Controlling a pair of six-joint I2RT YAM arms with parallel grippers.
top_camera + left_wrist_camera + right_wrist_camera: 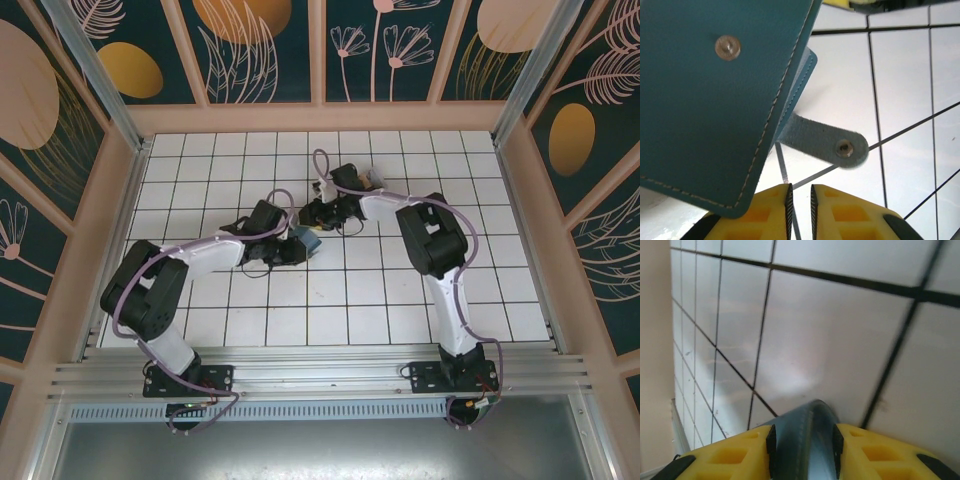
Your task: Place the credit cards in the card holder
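Observation:
The teal-blue card holder (308,238) is held up mid-table between both grippers. My right gripper (318,218) (804,440) is shut on its folded, stitched edge (811,417). In the left wrist view the card holder (715,100) hangs close at the upper left. Its snap strap (832,146) sticks out to the right. My left gripper (294,248) (800,202) sits just under it, jaws a narrow gap apart with nothing between them. The holder's corner overlaps the left finger (765,210). A small pale-yellow thing (372,180) behind the right wrist may be the credit cards. It is too small to tell.
A white gridded table (400,300) is boxed in by a wooden frame (330,118) with dark floral panels. An aluminium rail (320,375) runs along the near edge by the arm bases. The right arm's elbow (430,235) rises over the table's middle right.

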